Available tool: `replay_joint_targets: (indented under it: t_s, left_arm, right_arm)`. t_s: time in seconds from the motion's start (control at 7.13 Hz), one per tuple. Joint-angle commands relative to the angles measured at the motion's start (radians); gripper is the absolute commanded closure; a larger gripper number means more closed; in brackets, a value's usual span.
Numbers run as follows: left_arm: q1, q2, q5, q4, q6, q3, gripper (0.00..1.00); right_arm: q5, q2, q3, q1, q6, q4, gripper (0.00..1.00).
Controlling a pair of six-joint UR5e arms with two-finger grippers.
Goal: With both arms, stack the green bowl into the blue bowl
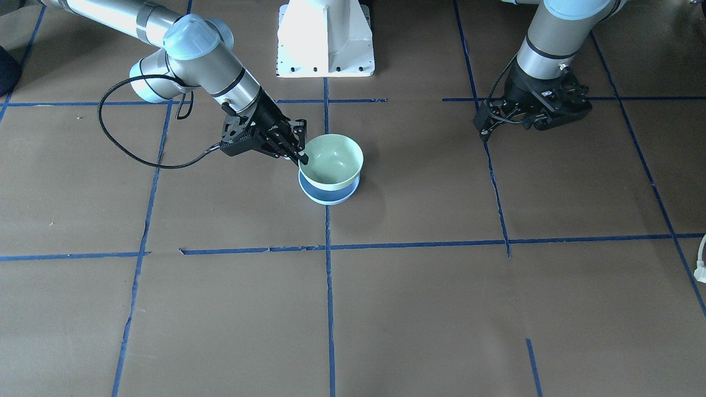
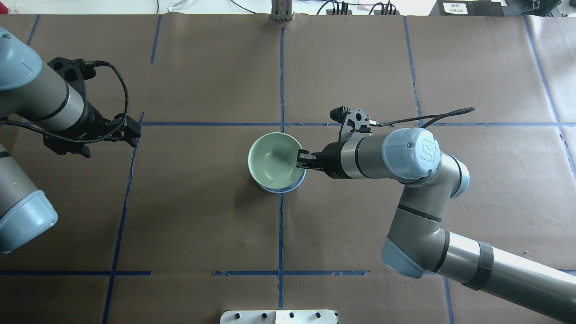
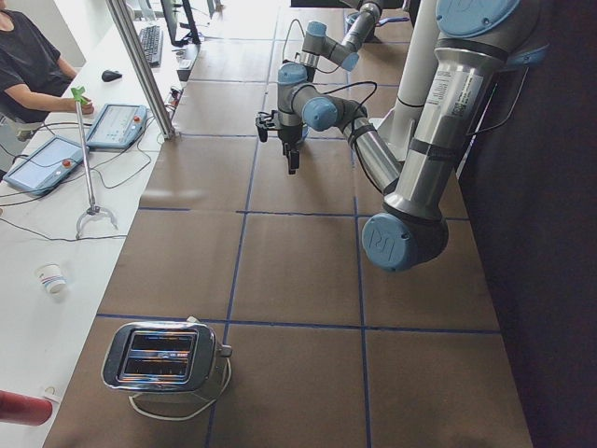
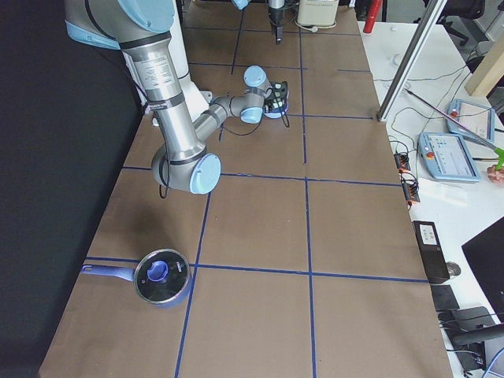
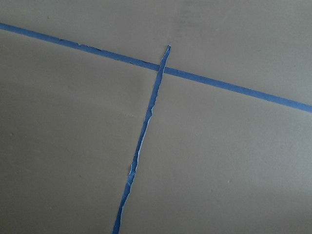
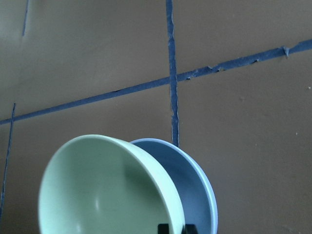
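The pale green bowl [image 1: 333, 160] sits tilted inside the pale blue bowl [image 1: 325, 194] near the table's middle. Only a crescent of the blue bowl [image 2: 281, 186] shows under the green bowl [image 2: 272, 157] from overhead. My right gripper [image 1: 300, 157] is shut on the green bowl's rim, on the side towards the right arm [image 2: 300, 159]. The right wrist view shows the green bowl [image 6: 102, 195] leaning in the blue bowl [image 6: 195, 195], with the fingertips [image 6: 163, 228] at the bottom edge. My left gripper [image 1: 554, 113] hangs open and empty, far off to the side [image 2: 96, 139].
The white pedestal base [image 1: 325, 38] stands behind the bowls. A toaster [image 3: 163, 359] sits at the table's left end. A lidded blue pot [image 4: 161, 276] sits at its right end. Blue tape lines [image 5: 146, 122] cross the brown table cover.
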Motion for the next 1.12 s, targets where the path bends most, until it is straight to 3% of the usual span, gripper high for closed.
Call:
replay_joint_targets:
  t_s: [0.0,0.28,0.56,0.84,0.98]
  left_arm:
    - [0.001,0.018,-0.001,-0.002,0.000,-0.002,0.00]
    - [0.000,0.018,-0.003,-0.002,-0.001,-0.005,0.00]
    - [-0.066,0.039,-0.018,0.009,0.038,-0.017,0.00]
    - [-0.165,0.134,-0.019,0.014,0.318,-0.022,0.00]
    - [-0.236,0.176,-0.068,0.014,0.465,-0.015,0.00]
  right_arm:
    - [-0.028,0.004,-0.005,0.008,-0.003,-0.013,0.00]
    - [-0.011,0.004,0.005,0.035,-0.014,-0.097,0.00]
    - [0.085,-0.005,0.066,0.127,-0.157,-0.346,0.00]
    - [0.156,-0.028,0.163,0.227,-0.433,-0.625,0.00]
    - [0.209,-0.059,0.180,0.296,-0.542,-0.654,0.00]
